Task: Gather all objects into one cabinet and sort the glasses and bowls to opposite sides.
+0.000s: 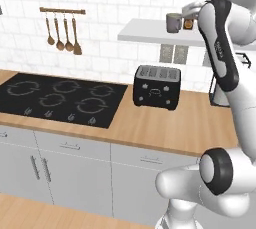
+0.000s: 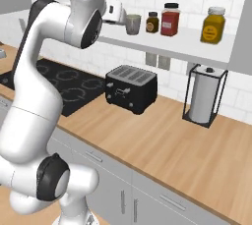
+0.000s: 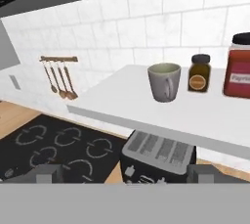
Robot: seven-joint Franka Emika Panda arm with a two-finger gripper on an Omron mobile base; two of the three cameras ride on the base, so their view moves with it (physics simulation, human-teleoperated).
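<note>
White shelf [image 3: 122, 103] carries a grey-green cup [image 3: 164, 81] beside small jars [image 3: 199, 73]. Jaws wide apart, empty, facing the cup from nearby: the reach step, likely. Next they must advance and close around its body.

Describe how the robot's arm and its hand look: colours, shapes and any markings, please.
The arm is made of smooth, rounded glossy white segments with dark, near-black joint sections and round dark caps at the joints. The hand is a small white block; in the hand view its finger tips are small and grey. No cables or markings are readable.
</note>
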